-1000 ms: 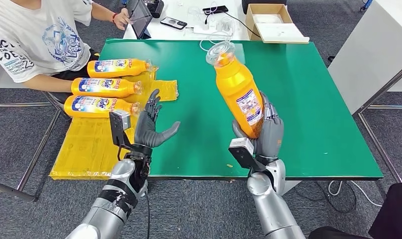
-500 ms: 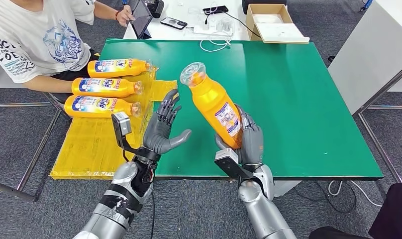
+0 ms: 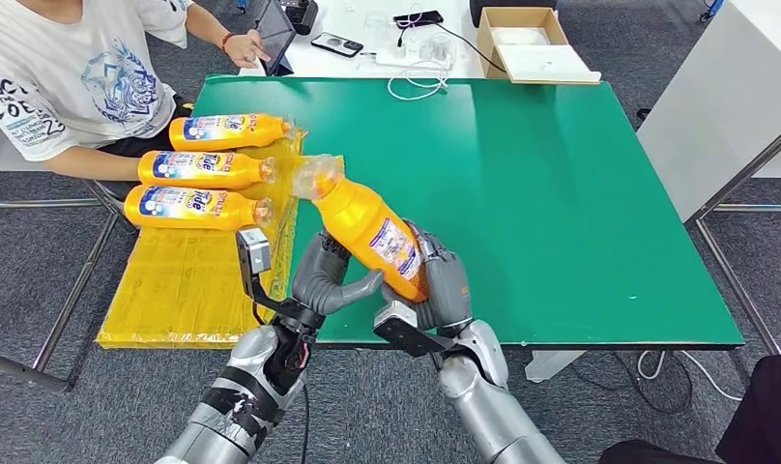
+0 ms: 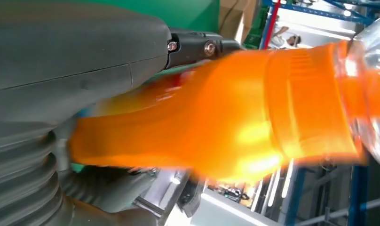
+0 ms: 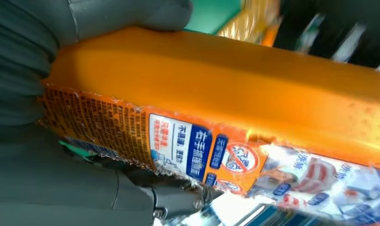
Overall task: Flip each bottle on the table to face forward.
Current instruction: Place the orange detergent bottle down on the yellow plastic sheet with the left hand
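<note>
Since the earlier frames the orange bottle (image 3: 367, 227) has been swinging down and leftward, from near upright over the middle of the table to a steep lean by the near edge, its clear cap now pointing toward the left edge. The left hand (image 3: 327, 275), open and apart a second ago, is now closing in under the bottle's lower side. Judgement: a handover or two-handed turn is under way, and the flip is not yet done, since the back label is showing upward.

Near edge: the right hand (image 3: 435, 285) is gripping the bottle's base, fingers wrapped round it. The left hand's fingers are touching the body; whether it is bearing any weight, I cannot tell. In the wrist views the bottle is reading as smooth glossy plastic, waisted in shape, with a paper label peeling ragged at its edge.

Left edge: three more bottles (image 3: 205, 169) are lying on their sides, front labels up, on a crinkled yellow sheet (image 3: 174, 280) hanging over the green table (image 3: 580, 193).

Far side: a person (image 3: 68, 77) is sitting at the far left corner.
</note>
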`<state>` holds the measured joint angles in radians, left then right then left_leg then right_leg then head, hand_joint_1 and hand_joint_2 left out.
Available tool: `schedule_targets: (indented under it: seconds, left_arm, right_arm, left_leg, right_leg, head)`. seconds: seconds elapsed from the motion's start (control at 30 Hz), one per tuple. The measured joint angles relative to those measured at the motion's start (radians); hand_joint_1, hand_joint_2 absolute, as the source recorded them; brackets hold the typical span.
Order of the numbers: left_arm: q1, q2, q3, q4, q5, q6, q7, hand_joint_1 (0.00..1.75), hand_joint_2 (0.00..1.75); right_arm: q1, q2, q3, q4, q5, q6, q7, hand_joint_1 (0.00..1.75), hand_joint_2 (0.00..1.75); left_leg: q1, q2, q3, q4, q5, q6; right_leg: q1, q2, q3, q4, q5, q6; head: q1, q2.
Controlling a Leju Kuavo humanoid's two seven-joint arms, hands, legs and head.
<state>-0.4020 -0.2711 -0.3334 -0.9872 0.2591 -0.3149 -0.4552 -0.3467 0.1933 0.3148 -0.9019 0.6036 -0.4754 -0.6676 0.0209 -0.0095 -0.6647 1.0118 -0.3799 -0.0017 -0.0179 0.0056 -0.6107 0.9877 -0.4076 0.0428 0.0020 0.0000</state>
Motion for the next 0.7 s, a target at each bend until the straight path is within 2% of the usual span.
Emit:
schedule_targets:
  seconds: [0.27, 0.57, 0.7]
  left_arm:
    - [-0.010, 0.001, 0.010, 0.064, 0.028, 0.043, -0.003, 0.00, 1.75]
    - [-0.003, 0.001, 0.034, 0.077, 0.049, 0.064, -0.017, 0.02, 1.75]
    - [0.002, 0.001, 0.045, 0.077, 0.067, 0.059, -0.012, 1.73, 1.75]
  right_arm:
    - [-0.016, 0.043, 0.094, 0.125, 0.008, 0.026, 0.000, 1.75, 1.75]
    - [-0.034, 0.053, 0.124, 0.180, -0.018, 0.038, 0.007, 1.75, 1.75]
    - [-0.041, 0.053, 0.139, 0.198, -0.037, 0.040, 0.008, 1.75, 1.75]
  left_leg:
    - [0.000, 0.001, 0.000, 0.000, 0.000, 0.000]
    - [0.000, 0.001, 0.000, 0.000, 0.000, 0.000]
    - [0.000, 0.001, 0.000, 0.000, 0.000, 0.000]
  right_leg:
    - [0.000, 0.000, 0.000, 0.000, 0.000, 0.000]
    - [0.000, 0.000, -0.001, 0.000, 0.000, 0.000]
    - [0.000, 0.000, -0.001, 0.000, 0.000, 0.000]
  head:
    - [0.000, 0.000]
    - [0.000, 0.000]
    - [0.000, 0.000]
